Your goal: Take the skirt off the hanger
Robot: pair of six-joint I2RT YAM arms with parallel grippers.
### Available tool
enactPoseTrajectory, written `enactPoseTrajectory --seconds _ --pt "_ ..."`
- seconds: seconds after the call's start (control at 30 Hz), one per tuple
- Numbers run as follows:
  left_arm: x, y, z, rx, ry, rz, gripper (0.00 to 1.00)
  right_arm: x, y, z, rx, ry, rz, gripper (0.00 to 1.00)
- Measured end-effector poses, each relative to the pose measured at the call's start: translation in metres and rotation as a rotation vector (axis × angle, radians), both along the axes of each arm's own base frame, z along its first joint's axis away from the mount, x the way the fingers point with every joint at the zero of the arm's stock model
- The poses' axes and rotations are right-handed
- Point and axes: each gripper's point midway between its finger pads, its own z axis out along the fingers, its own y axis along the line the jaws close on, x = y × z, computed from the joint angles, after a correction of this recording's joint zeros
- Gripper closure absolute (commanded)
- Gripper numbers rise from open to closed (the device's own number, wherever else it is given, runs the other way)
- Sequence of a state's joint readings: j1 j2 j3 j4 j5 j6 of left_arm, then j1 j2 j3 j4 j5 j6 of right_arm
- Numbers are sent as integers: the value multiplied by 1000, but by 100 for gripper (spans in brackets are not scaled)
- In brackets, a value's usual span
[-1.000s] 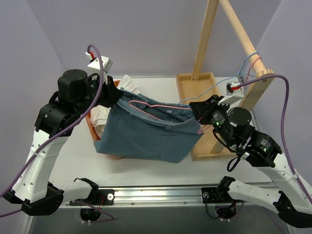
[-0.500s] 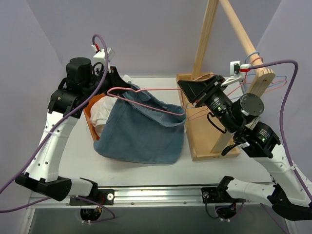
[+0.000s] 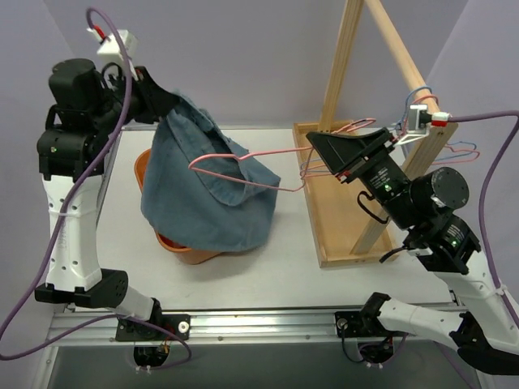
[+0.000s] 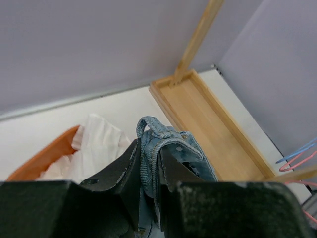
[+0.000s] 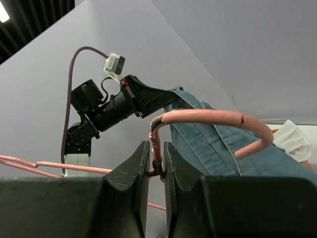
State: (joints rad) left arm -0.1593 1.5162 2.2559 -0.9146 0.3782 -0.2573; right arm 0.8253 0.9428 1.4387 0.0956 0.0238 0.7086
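Skirt [image 3: 203, 194] ×1, 9 o'clock; left gripper [image 4: 150, 168] clamped on waistband. Pink hanger [image 5: 208, 116] ×1, pinched in right gripper [image 5: 156, 148]. Spare hangers [image 3: 459, 149], perhaps three, 3 o'clock.

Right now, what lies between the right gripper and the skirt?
Only the pink hanger. Clamped in the right gripper, it bridges the gap to the denim skirt, which hangs from the left gripper. The top external view shows this.

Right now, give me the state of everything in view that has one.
Skirt: held up, bunched, hanging over the basket.
Hanger: held about level, far end at the skirt; whether it is free, cannot tell.
Left gripper: shut on skirt.
Right gripper: shut on hanger.
Basket: upright, white cloth inside.
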Motion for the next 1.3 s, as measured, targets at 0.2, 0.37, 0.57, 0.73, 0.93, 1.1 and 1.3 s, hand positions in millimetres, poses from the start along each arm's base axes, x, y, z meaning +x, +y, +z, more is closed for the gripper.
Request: enactPoseTrajectory --seconds 0.2,0.37,0.57,0.73,0.93,1.1,1.3 --pt "-8 20 64 -28 -206 60 98 -14 -21 9 25 -17 -22 100" --pt "-13 42 100 -12 -343 145 98 -16 -31 3 5 -5 -55 100" --pt "-46 62 133 19 -489 233 98 -9 -28 -11 -34 19 -71 100" --pt "-76 68 163 33 -615 252 98 3 -15 -24 -75 44 -72 100" --pt "-63 67 159 50 -607 248 98 17 1 -44 -130 82 -71 100" --pt "-36 62 126 66 -511 224 98 15 -2 -52 -137 91 -70 100" --pt "-16 36 96 33 -432 79 98 0 -19 -45 -93 77 -72 100"
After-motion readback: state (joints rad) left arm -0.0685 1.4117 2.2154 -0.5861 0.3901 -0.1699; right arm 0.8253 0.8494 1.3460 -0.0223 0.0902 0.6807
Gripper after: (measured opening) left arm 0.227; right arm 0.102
